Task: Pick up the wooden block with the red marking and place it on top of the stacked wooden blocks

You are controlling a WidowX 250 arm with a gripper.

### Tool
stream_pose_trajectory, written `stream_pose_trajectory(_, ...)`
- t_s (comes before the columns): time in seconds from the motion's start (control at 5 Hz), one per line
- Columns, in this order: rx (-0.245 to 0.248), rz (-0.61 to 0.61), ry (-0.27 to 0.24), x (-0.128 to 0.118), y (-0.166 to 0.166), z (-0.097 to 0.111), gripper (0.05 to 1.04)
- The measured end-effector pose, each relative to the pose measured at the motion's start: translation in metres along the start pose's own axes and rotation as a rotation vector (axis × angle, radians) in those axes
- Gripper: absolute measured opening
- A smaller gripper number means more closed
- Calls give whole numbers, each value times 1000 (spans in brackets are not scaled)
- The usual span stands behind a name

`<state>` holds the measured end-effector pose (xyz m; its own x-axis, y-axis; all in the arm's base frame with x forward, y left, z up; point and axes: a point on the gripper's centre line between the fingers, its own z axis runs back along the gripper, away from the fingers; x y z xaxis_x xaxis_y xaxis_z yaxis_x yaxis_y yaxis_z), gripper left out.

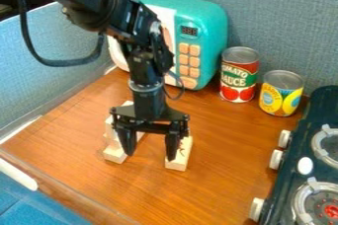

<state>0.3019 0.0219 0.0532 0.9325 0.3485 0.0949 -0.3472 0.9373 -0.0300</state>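
The gripper (149, 151) hangs over the middle of the wooden surface with its two fingers spread wide apart, and nothing can be seen between them. Behind and below its left finger are pale wooden blocks (115, 153), partly hidden by the gripper. Another pale wooden block (180, 162) lies at the right finger, which overlaps it in this view; whether they touch I cannot tell.
A teal toy microwave (212, 26) stands behind the arm. To its right are a red tomato can (238, 74) and a yellow can (281, 93). A dark toy stove (289, 156) with white knobs borders the wooden surface (228, 179) on the right. Blue-grey walls rise behind and at left.
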Motion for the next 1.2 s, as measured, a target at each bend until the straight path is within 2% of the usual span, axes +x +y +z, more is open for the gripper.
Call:
stream_pose_trajectory(0.2, 17, -18, 2, 18, -13, -3, 999)
stream_pose_trajectory(0.6, 6, -39, 53, 41, -35, -27, 999)
stream_pose_trajectory(0.8, 15, -36, 99, 39, -35, -40, 999)
stream_pose_trajectory(1.0, 18, -17, 123, 41, -31, -52, 950)
stream_pose_trajectory(1.2, -13, 14, 133, 39, -23, -54, 665)
